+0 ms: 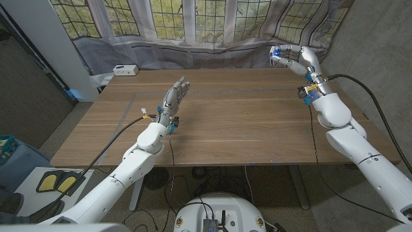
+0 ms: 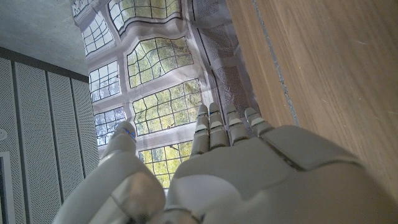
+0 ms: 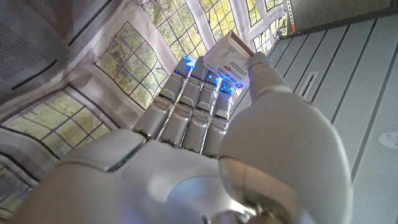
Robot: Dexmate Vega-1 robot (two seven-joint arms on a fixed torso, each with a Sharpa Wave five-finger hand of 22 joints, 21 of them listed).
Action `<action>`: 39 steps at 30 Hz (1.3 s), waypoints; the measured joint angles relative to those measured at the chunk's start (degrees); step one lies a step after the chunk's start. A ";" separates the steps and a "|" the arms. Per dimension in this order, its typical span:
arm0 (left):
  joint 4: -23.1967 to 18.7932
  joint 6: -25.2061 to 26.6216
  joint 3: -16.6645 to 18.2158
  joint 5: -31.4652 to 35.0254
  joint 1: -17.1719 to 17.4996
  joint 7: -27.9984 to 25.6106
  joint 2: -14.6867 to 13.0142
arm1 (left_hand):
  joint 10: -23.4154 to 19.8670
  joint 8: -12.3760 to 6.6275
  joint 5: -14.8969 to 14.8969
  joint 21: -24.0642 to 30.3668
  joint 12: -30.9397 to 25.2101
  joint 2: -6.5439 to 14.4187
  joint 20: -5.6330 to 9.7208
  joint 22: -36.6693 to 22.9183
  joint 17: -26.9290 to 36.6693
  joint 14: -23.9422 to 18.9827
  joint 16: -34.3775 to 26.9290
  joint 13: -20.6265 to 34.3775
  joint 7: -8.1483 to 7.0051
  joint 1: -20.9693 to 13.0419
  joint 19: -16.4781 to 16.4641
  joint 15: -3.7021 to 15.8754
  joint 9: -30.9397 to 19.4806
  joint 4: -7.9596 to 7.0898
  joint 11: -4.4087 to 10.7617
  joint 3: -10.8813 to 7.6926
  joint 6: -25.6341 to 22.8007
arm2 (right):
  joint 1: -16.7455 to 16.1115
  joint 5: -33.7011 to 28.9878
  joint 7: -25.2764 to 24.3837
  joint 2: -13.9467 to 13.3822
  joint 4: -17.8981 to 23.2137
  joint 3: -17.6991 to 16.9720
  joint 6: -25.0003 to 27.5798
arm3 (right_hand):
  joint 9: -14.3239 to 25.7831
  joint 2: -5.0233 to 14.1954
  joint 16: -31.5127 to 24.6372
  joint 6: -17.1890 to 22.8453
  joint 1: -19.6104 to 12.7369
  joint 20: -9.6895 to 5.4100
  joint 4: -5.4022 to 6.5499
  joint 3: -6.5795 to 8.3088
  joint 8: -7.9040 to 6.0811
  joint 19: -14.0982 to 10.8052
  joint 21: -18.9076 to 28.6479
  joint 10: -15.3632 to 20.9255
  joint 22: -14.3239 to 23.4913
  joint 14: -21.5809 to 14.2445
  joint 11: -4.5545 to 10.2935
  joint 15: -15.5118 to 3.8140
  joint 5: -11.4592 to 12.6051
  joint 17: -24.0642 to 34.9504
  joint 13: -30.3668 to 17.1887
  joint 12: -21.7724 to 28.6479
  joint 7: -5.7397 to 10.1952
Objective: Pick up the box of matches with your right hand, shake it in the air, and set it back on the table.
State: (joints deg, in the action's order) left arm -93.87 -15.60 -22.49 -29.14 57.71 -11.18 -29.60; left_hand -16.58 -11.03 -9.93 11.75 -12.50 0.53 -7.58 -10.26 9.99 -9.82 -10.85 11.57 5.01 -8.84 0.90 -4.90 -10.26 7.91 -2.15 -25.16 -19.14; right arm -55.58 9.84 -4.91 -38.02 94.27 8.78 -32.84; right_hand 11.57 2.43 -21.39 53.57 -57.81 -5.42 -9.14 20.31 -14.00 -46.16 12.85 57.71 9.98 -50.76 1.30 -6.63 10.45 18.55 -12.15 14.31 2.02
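Cardboard, light and easily crushed, the matchbox (image 3: 229,60) is sitting high above the table's (image 1: 244,122) far right corner, the right hand (image 1: 293,59) pinching its edges between thumb and fingers. The left hand (image 1: 175,96) is waiting, spread and holding nothing.

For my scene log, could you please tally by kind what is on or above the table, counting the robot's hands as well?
Robot hands: 2, the left hand open over the table, the right hand raised with its fingers around the matchbox.
Matchboxes: 1, the matchbox, in the air.
White boxes: 1, the white box at the table's far left corner.
Total: 4
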 measured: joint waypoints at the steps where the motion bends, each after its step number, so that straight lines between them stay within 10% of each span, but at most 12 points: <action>1: 0.08 -0.05 0.05 -0.02 0.08 -0.01 0.02 | 0.00 0.00 0.00 0.00 -0.02 0.00 0.00 0.00 0.00 0.00 0.00 0.00 0.00 0.00 0.00 0.00 0.00 0.00 0.00 0.00 0.00 | -0.32 -3.51 -2.03 -0.25 0.54 0.04 0.49 | 0.00 0.00 0.00 0.18 0.00 0.00 0.00 0.00 0.00 0.00 0.00 0.00 0.00 0.00 0.00 0.00 -0.04 0.00 0.00 0.00 -0.18; 39: 0.02 -0.68 0.23 -0.04 0.51 0.15 -0.26 | 0.00 0.00 0.00 0.00 -0.03 0.00 0.00 0.00 0.00 0.00 0.00 0.00 0.00 0.00 0.01 0.00 0.00 0.00 0.00 0.00 0.00 | -3.91 -22.13 -13.90 -5.48 8.19 2.06 12.80 | 0.04 -0.09 0.67 0.16 -1.27 0.00 -0.16 -0.16 -0.13 -0.01 0.00 -0.01 0.00 0.01 0.01 0.00 -0.27 0.18 -0.24 -0.01 -0.16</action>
State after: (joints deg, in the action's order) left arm -93.85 -16.28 -22.26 -29.17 58.22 -11.03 -29.85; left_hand -16.58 -11.03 -9.93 11.75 -12.53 0.53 -7.57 -10.26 9.99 -9.82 -10.85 11.57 5.01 -8.84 0.90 -4.90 -10.26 7.90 -2.15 -25.16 -19.13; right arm -59.48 -12.28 -18.81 -43.50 102.45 10.84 -20.03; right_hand 11.61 2.34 -20.72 53.73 -59.08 -5.42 -9.30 20.15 -14.14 -46.16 12.85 57.71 9.98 -50.75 1.31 -6.64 10.19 18.72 -12.39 14.30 1.87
